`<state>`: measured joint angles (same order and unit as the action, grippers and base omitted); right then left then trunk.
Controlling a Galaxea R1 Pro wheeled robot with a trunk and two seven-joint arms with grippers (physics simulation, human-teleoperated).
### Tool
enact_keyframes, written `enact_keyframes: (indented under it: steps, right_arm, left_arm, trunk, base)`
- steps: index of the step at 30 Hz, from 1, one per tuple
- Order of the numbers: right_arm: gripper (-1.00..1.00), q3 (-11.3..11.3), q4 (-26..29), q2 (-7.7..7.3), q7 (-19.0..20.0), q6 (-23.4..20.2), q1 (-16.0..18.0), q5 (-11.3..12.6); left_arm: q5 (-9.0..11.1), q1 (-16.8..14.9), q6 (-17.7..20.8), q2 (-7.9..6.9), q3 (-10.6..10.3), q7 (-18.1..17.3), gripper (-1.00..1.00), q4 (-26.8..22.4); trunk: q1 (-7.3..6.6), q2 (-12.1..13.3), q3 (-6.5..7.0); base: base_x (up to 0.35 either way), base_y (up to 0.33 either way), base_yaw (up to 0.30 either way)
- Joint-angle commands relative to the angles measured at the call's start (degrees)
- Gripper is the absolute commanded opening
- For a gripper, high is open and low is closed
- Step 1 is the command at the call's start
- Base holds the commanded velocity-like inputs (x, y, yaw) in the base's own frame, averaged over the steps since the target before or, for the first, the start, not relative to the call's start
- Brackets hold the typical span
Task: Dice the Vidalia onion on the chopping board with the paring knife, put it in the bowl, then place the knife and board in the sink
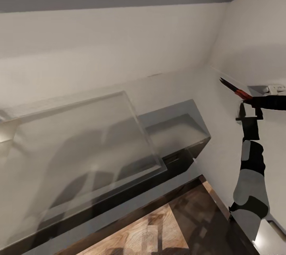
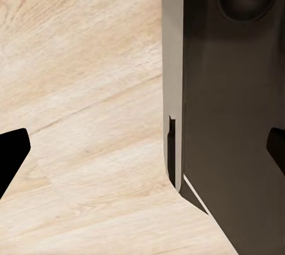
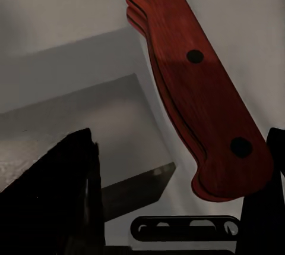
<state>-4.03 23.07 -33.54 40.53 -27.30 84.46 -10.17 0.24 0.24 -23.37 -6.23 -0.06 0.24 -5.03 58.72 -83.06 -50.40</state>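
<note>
The right gripper fingers are open around the paring knife above the table's right end; left fingers spread wide.

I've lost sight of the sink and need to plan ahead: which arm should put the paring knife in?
Right. The right pincer is open around the paring knife, its red handle between the fingers and its dark blade pointing away from the arm. The left pincer is open over pale wooden floor, holding nothing.
</note>
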Motion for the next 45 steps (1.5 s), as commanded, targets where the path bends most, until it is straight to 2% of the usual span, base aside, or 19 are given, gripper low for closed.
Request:
enact_keyframes:
  steps: [1,20,23,29,45]
  right_arm:
    - [-1.00,-0.37,0.04,0.05,0.47,-0.49,0.00,-0.55]
    - [-1.00,-0.40,-0.02,0.05,0.51,-0.49,0.00,-0.49]
    - [-1.00,-0.44,0.03,-0.64,0.57,-0.48,0.00,-0.46]
    - [-1.00,-0.41,0.04,-0.99,2.71,-0.48,0.00,-0.46]
    - [-1.00,-0.53,0.31,-1.00,3.57,-0.42,0.00,-0.46]
  left_arm:
    - [0.02,0.02,-0.10,-0.01,-0.03,0.02,1.00,-0.07]
    - [0.02,0.02,-0.10,-0.01,-0.03,0.02,1.00,0.02]
    - [0.02,0.02,-0.10,-0.01,-0.03,0.02,1.00,0.02]
    - [0.02,0.02,-0.10,-0.01,-0.03,0.02,1.00,0.02]
    - [0.02,0.02,-0.10,-0.01,-0.03,0.02,1.00,0.02]
  trunk:
    - [0.00,-0.02,-0.04]
    - [0.00,-0.02,-0.04]
    - [0.00,-0.02,-0.04]
    - [0.00,-0.02,-0.04]
    - [0.00,-0.02,-0.04]
  base:
    - [0.000,0.000,0.000]
    - [0.000,0.000,0.000]
    - [0.000,0.000,0.000]
    - [0.000,0.000,0.000]
    - [0.000,0.000,0.000]
